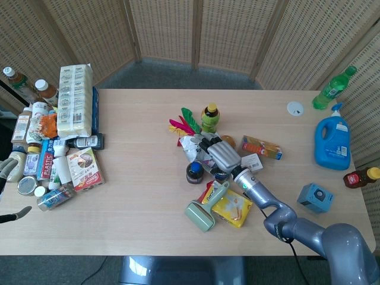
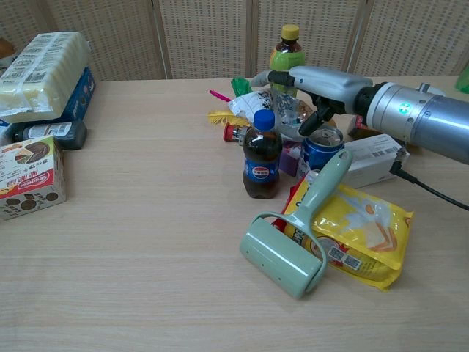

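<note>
cola bottle (image 2: 261, 155): Pepsi logo on the label
blue pack (image 1: 46, 159), left table edge: "PLASTIC"

Bright, even overhead light; soft short shadows under objects; both views sharp; slight wide-angle bending at head-view edges.

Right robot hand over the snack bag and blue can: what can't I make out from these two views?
- Right robot hand: whether its fingers touch the snack bag; head view covers it with the hand's back, chest view leaves it unclear.
- Blue can: mostly hidden under the hand in head view.
- Left robot hand: cut by the head view's left edge.
</note>
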Available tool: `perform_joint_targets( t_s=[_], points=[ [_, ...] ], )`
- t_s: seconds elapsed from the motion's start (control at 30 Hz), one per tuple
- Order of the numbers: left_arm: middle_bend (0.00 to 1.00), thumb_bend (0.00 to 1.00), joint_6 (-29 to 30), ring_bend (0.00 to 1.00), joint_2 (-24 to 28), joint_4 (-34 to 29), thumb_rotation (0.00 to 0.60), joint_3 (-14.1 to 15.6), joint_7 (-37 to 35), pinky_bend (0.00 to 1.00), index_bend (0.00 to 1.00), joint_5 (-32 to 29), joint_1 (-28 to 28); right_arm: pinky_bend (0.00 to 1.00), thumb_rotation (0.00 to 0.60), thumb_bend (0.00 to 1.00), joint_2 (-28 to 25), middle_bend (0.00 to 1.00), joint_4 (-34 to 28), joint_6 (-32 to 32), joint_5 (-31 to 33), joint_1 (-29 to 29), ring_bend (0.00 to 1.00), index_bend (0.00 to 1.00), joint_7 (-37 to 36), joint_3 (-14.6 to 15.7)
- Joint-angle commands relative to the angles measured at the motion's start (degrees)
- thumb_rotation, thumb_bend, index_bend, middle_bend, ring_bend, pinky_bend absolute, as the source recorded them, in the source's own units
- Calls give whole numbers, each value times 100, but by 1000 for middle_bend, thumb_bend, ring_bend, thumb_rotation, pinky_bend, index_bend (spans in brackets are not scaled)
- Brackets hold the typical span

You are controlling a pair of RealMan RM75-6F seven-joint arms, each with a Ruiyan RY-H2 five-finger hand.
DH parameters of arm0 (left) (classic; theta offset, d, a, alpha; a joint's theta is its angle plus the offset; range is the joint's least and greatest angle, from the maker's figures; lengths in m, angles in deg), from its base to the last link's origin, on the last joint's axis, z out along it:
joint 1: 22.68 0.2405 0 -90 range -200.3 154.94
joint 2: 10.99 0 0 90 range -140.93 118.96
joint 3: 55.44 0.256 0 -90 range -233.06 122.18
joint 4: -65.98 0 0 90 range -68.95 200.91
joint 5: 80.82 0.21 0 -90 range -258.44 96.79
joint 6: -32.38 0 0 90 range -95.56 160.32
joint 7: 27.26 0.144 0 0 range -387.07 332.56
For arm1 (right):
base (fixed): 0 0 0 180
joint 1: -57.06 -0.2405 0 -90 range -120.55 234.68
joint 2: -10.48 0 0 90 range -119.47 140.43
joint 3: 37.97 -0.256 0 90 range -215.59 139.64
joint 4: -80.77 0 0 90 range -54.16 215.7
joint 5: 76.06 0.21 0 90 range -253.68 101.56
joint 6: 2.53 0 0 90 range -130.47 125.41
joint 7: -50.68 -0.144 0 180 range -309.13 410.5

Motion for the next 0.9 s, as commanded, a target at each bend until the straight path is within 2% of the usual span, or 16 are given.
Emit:
perform_joint_targets(
  t_s=[0.03,0.47,0.5,0.57,0.67,0.9],
  points=[
    [0,0,-20,0,-9,9,600,-10,5,0,0,-26,-5,0,600,0,157,0,272,99,-9,-133,0,0,-222,63],
    [0,0,-16,0,-5,10,600,-29,-2,0,0,-32,11,6,600,0,626,13,1142,140,133,-361,0,1,-723,69],
    [0,0,-15,0,-4,8,600,-29,-3,0,0,-27,12,21,600,0,669,35,1222,108,132,-362,0,5,-749,75],
    [0,0,-16,0,-6,7,600,-29,1,0,0,-21,12,119,600,0,815,149,1454,-50,128,-347,50,36,-768,75],
    [0,0,-13,0,-4,2,600,-30,0,0,0,-19,16,304,600,0,1050,342,1818,-260,113,-316,230,141,-822,98],
    [0,0,17,0,2,-14,600,-32,17,0,0,-1,34,495,600,0,1386,551,2353,-401,146,-291,431,357,-1134,138]
  ],
)
